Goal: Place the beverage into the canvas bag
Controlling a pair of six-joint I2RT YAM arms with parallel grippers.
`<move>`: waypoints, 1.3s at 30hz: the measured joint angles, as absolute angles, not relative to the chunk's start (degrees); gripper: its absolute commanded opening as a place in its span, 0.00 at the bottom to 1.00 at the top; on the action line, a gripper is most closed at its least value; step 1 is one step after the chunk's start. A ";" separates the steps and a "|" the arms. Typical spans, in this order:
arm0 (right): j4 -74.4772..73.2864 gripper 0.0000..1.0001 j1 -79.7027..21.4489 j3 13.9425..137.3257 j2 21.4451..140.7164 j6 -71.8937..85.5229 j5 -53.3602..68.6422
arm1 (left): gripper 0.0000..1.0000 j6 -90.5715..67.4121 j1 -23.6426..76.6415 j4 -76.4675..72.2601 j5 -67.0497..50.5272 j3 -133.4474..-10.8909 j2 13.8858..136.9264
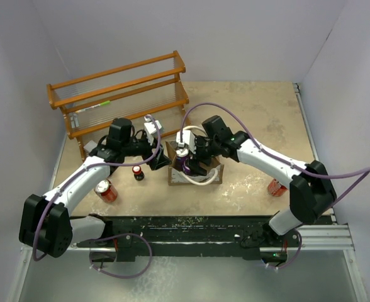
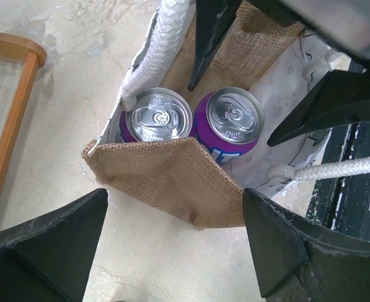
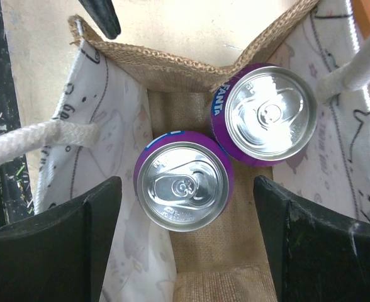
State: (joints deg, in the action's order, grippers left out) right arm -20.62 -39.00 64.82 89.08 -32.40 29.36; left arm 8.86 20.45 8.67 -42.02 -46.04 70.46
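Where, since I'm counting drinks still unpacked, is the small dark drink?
In the top view, the small dark drink stands on the table left of the canvas bag, between it and a red can.

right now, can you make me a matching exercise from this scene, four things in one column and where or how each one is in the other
Things:
1. purple cans
2. red can
3. wooden rack
4. right gripper

Places or states:
A. open, above the canvas bag
B. far left part of the table
C. upright inside the canvas bag
D. on the table beside the left arm

Pairs: 1-C, 2-D, 3-B, 4-A
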 measured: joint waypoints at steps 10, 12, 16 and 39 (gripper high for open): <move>-20.75 0.82 -39.00 65.91 83.42 -32.77 27.59 | 0.92 10.20 20.45 10.02 -41.74 -46.04 69.63; -20.78 0.82 -39.00 66.00 82.81 -32.97 27.18 | 0.93 10.20 20.45 10.46 -41.71 -46.06 69.63; -21.10 0.82 -39.00 66.37 81.82 -33.41 26.33 | 0.93 10.31 20.43 11.68 -41.36 -46.41 69.60; -22.17 0.86 -22.70 68.20 63.90 -26.06 26.24 | 0.99 16.38 15.25 18.57 -36.10 -52.88 62.22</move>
State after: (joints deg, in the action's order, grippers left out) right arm -22.17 -22.70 68.20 63.90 -26.06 26.24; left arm 16.38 15.25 18.57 -36.10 -52.88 62.22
